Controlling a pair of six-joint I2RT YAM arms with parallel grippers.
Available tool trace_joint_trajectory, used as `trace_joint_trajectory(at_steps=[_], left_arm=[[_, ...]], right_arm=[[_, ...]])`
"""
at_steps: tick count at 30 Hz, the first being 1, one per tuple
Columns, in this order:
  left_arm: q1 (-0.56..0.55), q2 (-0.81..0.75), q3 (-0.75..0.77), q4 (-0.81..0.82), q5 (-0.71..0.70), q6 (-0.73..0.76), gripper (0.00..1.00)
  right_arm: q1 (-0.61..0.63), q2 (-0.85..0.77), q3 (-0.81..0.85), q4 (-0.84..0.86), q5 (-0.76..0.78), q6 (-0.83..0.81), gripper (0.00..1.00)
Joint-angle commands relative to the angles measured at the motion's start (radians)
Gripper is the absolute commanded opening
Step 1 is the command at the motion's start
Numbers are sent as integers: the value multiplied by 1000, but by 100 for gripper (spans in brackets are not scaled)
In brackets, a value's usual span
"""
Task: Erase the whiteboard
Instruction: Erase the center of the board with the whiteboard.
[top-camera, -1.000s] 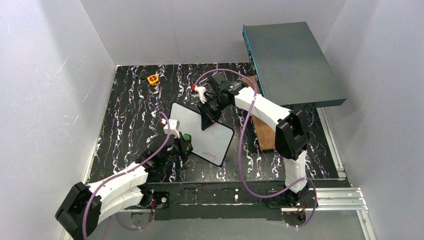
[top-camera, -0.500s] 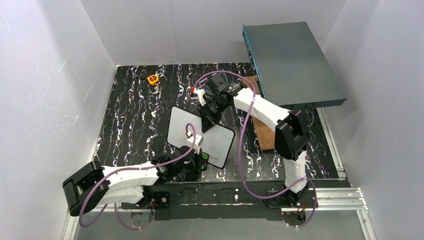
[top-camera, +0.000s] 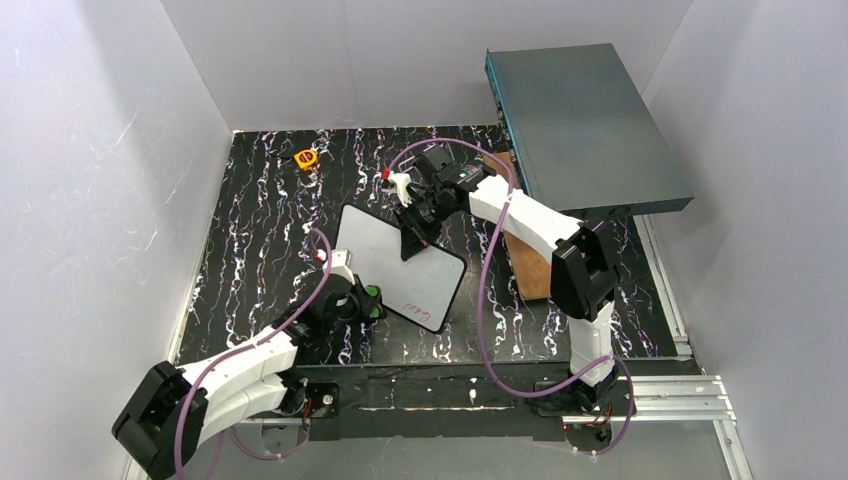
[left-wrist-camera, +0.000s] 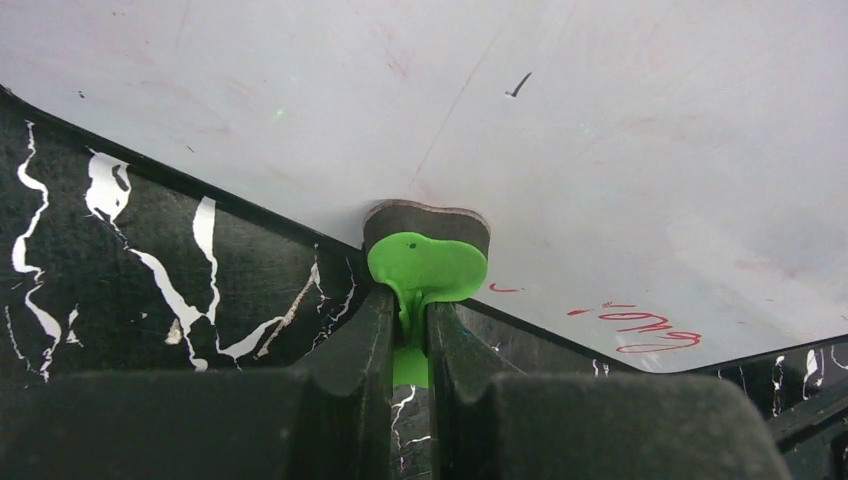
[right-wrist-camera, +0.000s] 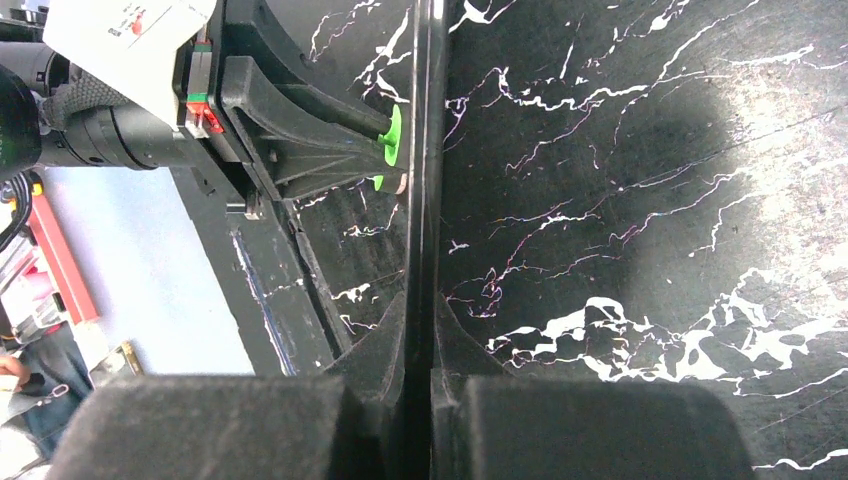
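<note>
The whiteboard (top-camera: 400, 262) stands tilted on the black marbled table, its white face (left-wrist-camera: 560, 130) filling the left wrist view. Red writing (left-wrist-camera: 645, 326) sits near its lower right corner (top-camera: 418, 307). My right gripper (top-camera: 412, 240) is shut on the board's upper edge; in the right wrist view its fingers (right-wrist-camera: 420, 320) pinch the board edge-on (right-wrist-camera: 427, 150). My left gripper (top-camera: 366, 300) is shut on the stem of a green eraser (left-wrist-camera: 428, 268), whose felt pad presses the board's lower left edge (right-wrist-camera: 392, 135).
A large grey-teal metal box (top-camera: 585, 125) stands at the back right, over a brown wooden board (top-camera: 530, 265). An orange tape measure (top-camera: 306, 158) lies at the back left. White walls close in three sides.
The left gripper with the eraser swept right along the board's lower edge, then came back left to the lower left edge. The right gripper kept its hold; the board shifted slightly.
</note>
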Motion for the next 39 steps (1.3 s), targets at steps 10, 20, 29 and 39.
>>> trace_joint_trajectory(at_steps=[10,20,29,39], left_arm=[[-137,194,88,100,245,61,0],[-88,150,87,8,107,46,0],[143,36,64,-76,147,36,0],[-62,166,108,97,289,109,0]], right_arm=[[1,-57,60,-57,-245,21,1],[-1,-97,24,-36,-270,31,1],[-1,-100,10,-19,-286,42,1],[-2,-97,24,-20,-298,47,1]])
